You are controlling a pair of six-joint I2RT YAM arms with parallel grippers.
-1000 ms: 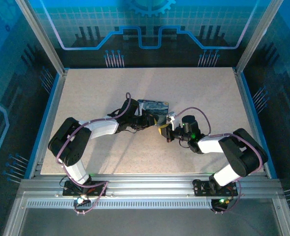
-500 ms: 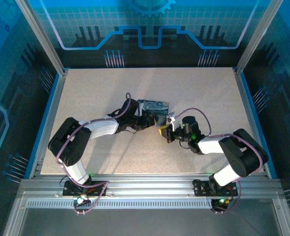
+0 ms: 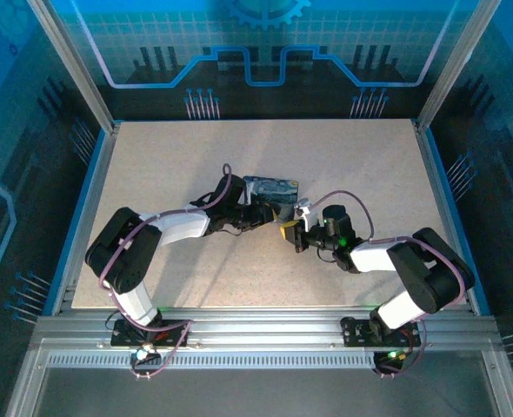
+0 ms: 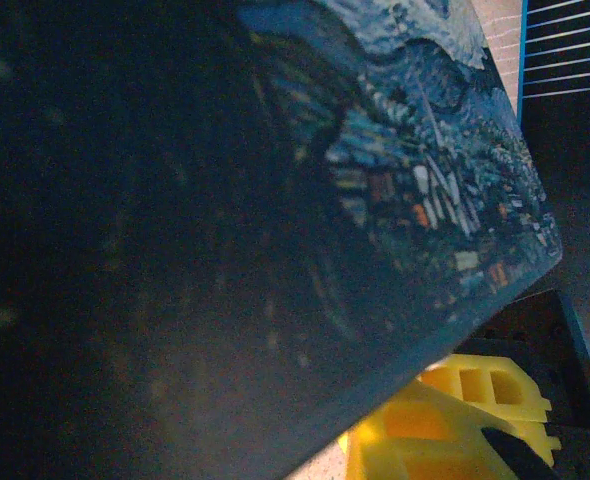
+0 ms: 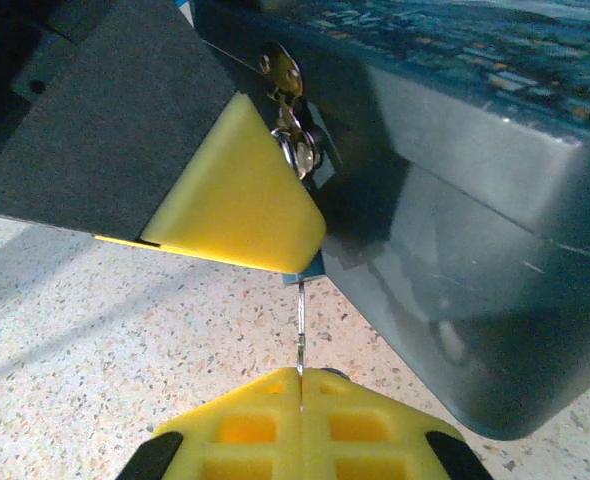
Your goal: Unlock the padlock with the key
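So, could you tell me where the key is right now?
In the right wrist view, the key is a thin sliver at bottom centre, pinched between the yellow pads of the right end effector, its tip pointing up at the box.

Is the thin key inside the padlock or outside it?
Cannot tell. The thin dark metal key, pinched by the right gripper, reaches the small silvery-blue metal padlock from below; its tip is hidden.

Two arms on your rig, the left arm [image 3: 174, 228] and the right arm [image 3: 383, 256], at one speckled table [image 3: 152, 156]. You have one dark blue box [image 3: 272, 187] with a starry painting print, one small silvery padlock [image 5: 297, 148], one thin key [image 5: 300, 320] and one brass-coloured hasp [image 5: 278, 68]. One purple cable [image 3: 227, 178] runs along each arm, two in all.
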